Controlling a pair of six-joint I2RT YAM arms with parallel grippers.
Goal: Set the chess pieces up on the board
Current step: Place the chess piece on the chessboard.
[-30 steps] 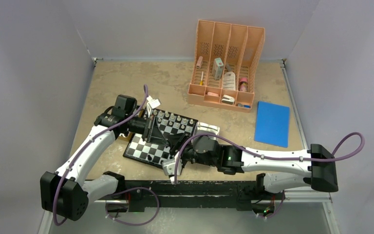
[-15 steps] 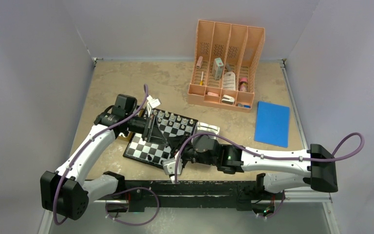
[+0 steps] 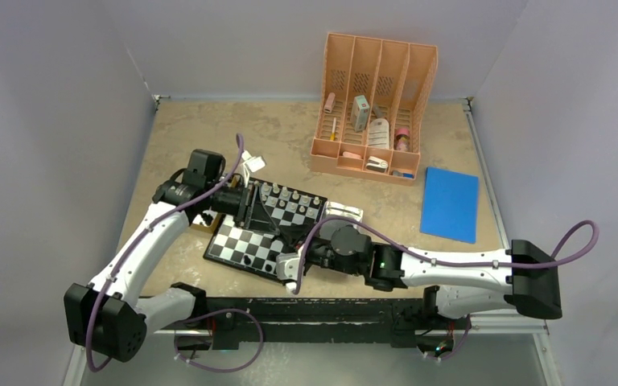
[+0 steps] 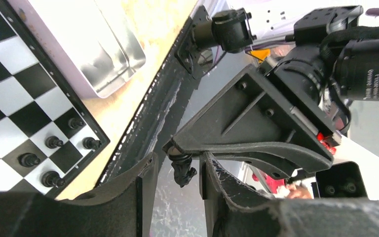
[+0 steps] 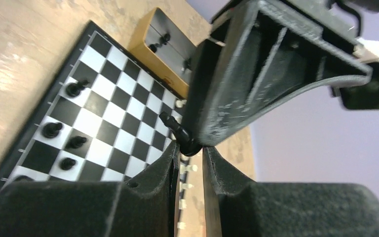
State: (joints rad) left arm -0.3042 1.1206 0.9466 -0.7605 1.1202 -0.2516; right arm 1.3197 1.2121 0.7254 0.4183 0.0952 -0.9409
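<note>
The right claw (image 5: 190, 150) pinches a black piece (image 4: 182, 170) in the air, high over the board (image 3: 237, 241). The left claw (image 4: 177, 158) is spread, one finger on each side of that piece, with a gap showing on both sides. I read this as a hand-over between the arms, not a placing.

The board lies on the worktop (image 3: 201, 137) and is only partly set. White pieces (image 3: 286, 195) stand along its far side. A few black men (image 5: 53, 129) stand near its near edge, not in full rows. More black ones lie in the box (image 5: 150, 57) beside the board, so much of the black side looks left to do.
</note>
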